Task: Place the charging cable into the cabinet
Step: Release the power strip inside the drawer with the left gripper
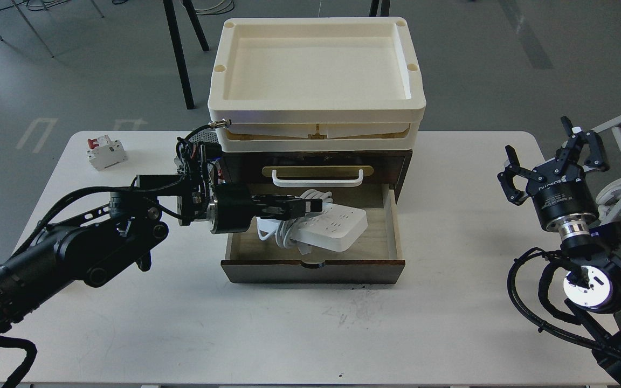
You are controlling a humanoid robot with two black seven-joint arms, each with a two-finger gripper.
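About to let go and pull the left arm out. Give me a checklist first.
1. Drawer open: ok.
2. Cable inside drawer: ok, strip hangs tilted by its cord.
3. Left gripper over drawer, at the cord: ok.
4. Left grip released: cannot tell.
5. Cord clear of drawer edges: ok, as far as visible.
6. Right gripper open, away from cabinet: ok.

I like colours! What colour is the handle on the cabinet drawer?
The handle is white on a brass-coloured plate, seen in the head view.
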